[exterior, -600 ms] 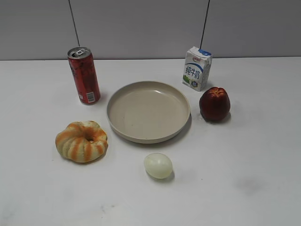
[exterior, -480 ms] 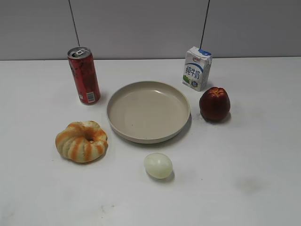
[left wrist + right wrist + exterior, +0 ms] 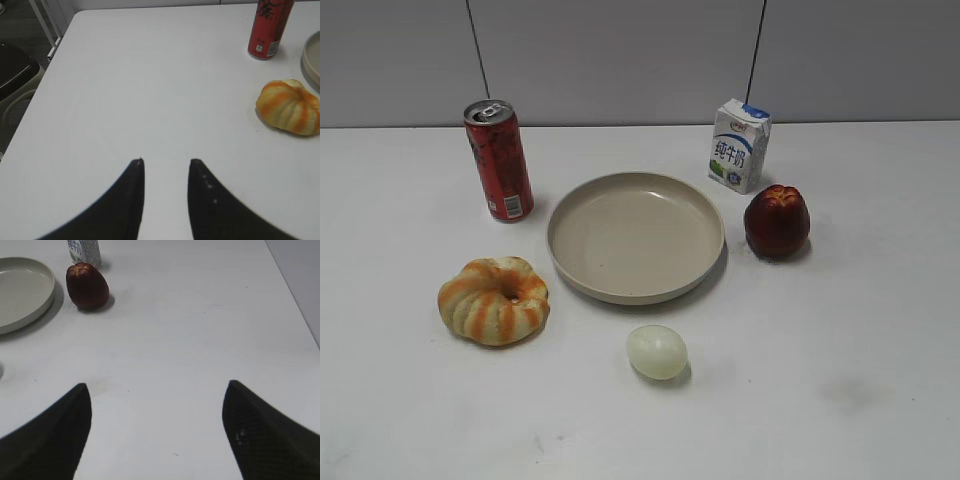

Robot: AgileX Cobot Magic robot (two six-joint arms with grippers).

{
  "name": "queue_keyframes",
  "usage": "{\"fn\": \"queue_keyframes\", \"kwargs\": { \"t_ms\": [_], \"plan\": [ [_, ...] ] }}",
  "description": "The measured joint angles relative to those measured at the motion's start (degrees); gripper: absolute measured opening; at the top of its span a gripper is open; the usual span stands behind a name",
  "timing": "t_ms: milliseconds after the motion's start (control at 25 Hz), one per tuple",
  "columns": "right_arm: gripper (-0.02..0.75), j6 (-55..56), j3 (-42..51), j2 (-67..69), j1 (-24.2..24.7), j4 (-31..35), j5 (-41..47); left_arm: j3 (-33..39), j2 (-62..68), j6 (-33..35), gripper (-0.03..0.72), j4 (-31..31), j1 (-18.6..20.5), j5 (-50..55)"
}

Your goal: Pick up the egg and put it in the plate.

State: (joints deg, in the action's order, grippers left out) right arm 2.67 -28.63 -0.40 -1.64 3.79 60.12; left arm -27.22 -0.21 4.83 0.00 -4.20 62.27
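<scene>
The pale yellowish egg (image 3: 657, 352) lies on the white table, just in front of the round beige plate (image 3: 635, 235), apart from it. The plate holds nothing. It also shows at the top left of the right wrist view (image 3: 20, 285), and its edge shows at the right of the left wrist view (image 3: 312, 60). Neither gripper appears in the exterior view. My left gripper (image 3: 167, 161) is open with a narrow gap, over bare table far left of the bread. My right gripper (image 3: 157, 385) is wide open and empty over bare table, to the right of the plate.
An orange-striped ring-shaped bread (image 3: 494, 299) lies left of the egg. A red can (image 3: 499, 160) stands behind it. A milk carton (image 3: 739, 145) and a dark red fruit (image 3: 777, 221) stand right of the plate. The table's left edge (image 3: 35, 95) shows in the left wrist view.
</scene>
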Motion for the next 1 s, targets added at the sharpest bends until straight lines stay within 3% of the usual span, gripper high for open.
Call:
{"fn": "queue_keyframes", "kwargs": {
  "t_ms": [160, 520, 680, 840, 1000],
  "plan": [
    [0.600, 1.74, -0.99, 1.79, 0.00, 1.12, -3.32, 0.00, 0.00, 0.00, 0.236, 0.00, 0.00, 0.00],
    [0.594, 2.12, -0.04, 18.73, 0.00, 1.24, -28.29, 0.00, 0.00, 0.00, 0.236, 0.00, 0.00, 0.00],
    [0.594, 2.12, 0.24, 30.75, 0.00, 2.52, -35.30, 0.00, -0.05, 0.00, 0.236, 0.00, 0.00, 0.00],
    [0.594, -1.86, -1.28, 44.27, 0.00, 8.75, -35.73, 0.00, -0.05, 0.00, 0.236, 0.00, 0.00, 0.00],
    [0.594, -14.76, -5.53, 55.69, -2.17, 21.34, -31.32, 0.00, -0.05, 0.00, 0.236, 0.00, 0.00, 0.00]
  ]
}}
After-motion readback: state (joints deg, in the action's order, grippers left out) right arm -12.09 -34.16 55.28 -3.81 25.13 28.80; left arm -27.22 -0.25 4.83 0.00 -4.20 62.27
